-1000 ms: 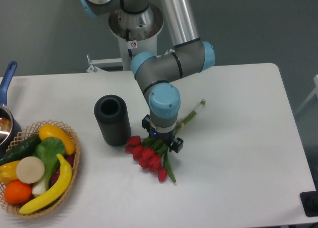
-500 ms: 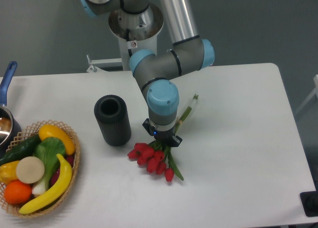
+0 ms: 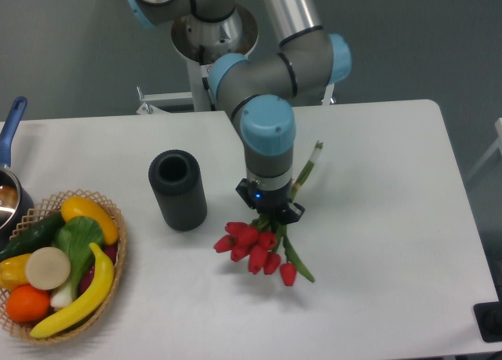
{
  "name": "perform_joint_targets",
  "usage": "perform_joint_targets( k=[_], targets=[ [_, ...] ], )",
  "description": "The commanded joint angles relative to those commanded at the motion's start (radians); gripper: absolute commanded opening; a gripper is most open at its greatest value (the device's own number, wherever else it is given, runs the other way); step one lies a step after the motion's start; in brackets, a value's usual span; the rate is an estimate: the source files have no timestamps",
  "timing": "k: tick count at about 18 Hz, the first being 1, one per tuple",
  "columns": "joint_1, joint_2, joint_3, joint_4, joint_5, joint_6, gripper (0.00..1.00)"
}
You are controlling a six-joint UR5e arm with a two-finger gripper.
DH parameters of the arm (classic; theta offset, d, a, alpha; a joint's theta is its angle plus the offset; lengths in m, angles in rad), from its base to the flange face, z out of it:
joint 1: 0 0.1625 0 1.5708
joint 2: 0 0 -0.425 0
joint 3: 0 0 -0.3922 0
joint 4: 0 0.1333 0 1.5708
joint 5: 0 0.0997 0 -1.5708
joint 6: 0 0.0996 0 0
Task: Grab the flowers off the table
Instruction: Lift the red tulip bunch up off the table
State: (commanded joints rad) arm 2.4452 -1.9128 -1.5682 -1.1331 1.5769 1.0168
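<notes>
The flowers (image 3: 256,245) are a bunch of red tulip buds with green stems and leaves. My gripper (image 3: 272,217) is shut on the stems just above the buds. The buds hang down and to the left, the stem ends (image 3: 311,159) stick up to the right behind the wrist. The bunch looks lifted off the white table (image 3: 376,219). The fingertips are visible on either side of the stems.
A black ribbed cylinder (image 3: 178,190) stands upright left of the gripper. A wicker basket (image 3: 59,262) of fruit and vegetables sits at the front left. A pot with a blue handle (image 3: 9,129) is at the left edge. The robot base (image 3: 212,46) is behind.
The gripper has closed on the flowers and risen, moving slightly right. The bunch has come up with it and swung a little to the right.
</notes>
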Motion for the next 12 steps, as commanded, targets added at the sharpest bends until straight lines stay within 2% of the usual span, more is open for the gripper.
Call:
perform_joint_targets(
  k=[2,6,8,9,12],
  targets=[
    [0.0,-0.005,0.062,-0.094,-0.003,0.058,0.0],
    [0.011,-0.011,0.125,-0.206,-0.005,0.101,0.0],
    [0.029,-0.012,0.175,-0.311,-0.009,0.187,0.0],
    [0.029,-0.014,0.194,-0.344,-0.011,0.204,0.0],
    [0.031,-0.009,0.208,-0.358,-0.009,0.206,0.0]
  ],
)
